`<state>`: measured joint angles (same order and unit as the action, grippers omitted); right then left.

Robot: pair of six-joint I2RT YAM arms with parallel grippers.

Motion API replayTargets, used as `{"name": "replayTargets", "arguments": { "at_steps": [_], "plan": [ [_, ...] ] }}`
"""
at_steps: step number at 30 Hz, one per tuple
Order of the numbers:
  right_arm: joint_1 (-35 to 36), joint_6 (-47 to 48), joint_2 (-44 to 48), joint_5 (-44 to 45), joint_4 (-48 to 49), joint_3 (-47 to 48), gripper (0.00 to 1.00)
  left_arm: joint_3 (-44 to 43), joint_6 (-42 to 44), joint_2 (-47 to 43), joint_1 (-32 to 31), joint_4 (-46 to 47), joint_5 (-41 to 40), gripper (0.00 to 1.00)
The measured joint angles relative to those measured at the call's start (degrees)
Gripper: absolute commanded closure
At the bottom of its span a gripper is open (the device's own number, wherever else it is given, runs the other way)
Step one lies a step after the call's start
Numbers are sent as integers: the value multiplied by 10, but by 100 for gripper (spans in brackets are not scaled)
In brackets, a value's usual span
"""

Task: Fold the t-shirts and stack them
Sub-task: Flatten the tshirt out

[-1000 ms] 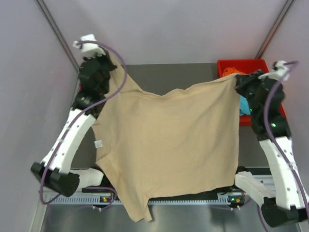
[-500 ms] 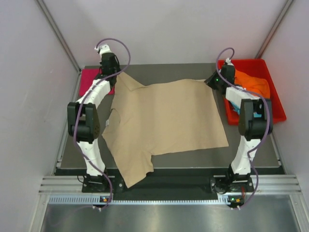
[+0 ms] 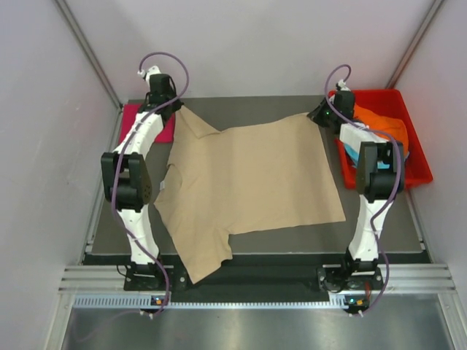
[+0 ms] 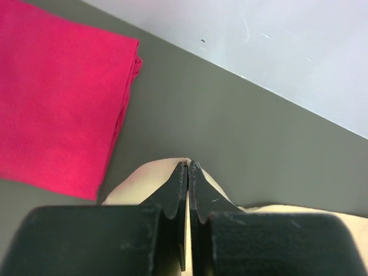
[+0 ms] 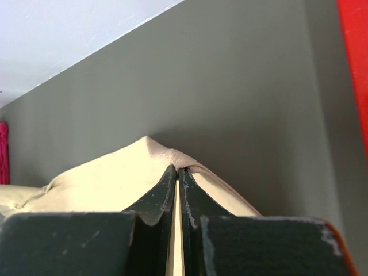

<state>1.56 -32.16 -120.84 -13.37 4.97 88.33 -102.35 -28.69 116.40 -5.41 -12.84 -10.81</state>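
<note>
The left claw [image 4: 188,165] is pressed together on a far corner of the beige t-shirt [image 3: 252,179], a nub of cloth showing at its black tips. The right claw [image 5: 177,168] is likewise pinched on the other far corner, a seamed fold caught between its fingers. Both arms reach straight out from their bases to the far side of the table [image 3: 248,103], elbows raised midway and wrists held well above the surface. Between them the beige shirt lies spread over the middle of the table, one near corner lapping over the near edge. A folded magenta-pink t-shirt [image 4: 52,98] lies flat just left of the left claw. Right of the right claw, an orange t-shirt [image 3: 383,124] sits in a red tray [image 3: 417,173].
</note>
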Motion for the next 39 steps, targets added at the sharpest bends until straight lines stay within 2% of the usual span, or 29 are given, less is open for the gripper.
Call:
{"name": "replayTargets", "arguments": {
  "at_steps": [4,7,11,15,25,28,33,39],
  "plan": [
    [-11,12,0,-4,-3,0,100,-3,-27,-2,26,-25,40,100],
    [-24,21,6,-5,-21,2,100,-38,-40,-1,52,-76,64,100],
    [-33,26,55,-2,-68,2,100,-54,-40,-36,75,-93,85,100],
    [-33,32,174,0,-129,-3,100,-10,-24,-146,74,-111,80,100],
    [-31,57,628,-1,-312,-13,100,14,59,-502,68,-125,7,100],
    [-31,64,725,6,-380,-6,100,15,69,-589,68,-125,-2,100],
    [-31,70,801,23,-499,59,100,6,79,-669,68,-133,-19,100],
    [-31,70,826,71,-603,169,100,-47,84,-683,68,-176,-21,100]
  ]
}}
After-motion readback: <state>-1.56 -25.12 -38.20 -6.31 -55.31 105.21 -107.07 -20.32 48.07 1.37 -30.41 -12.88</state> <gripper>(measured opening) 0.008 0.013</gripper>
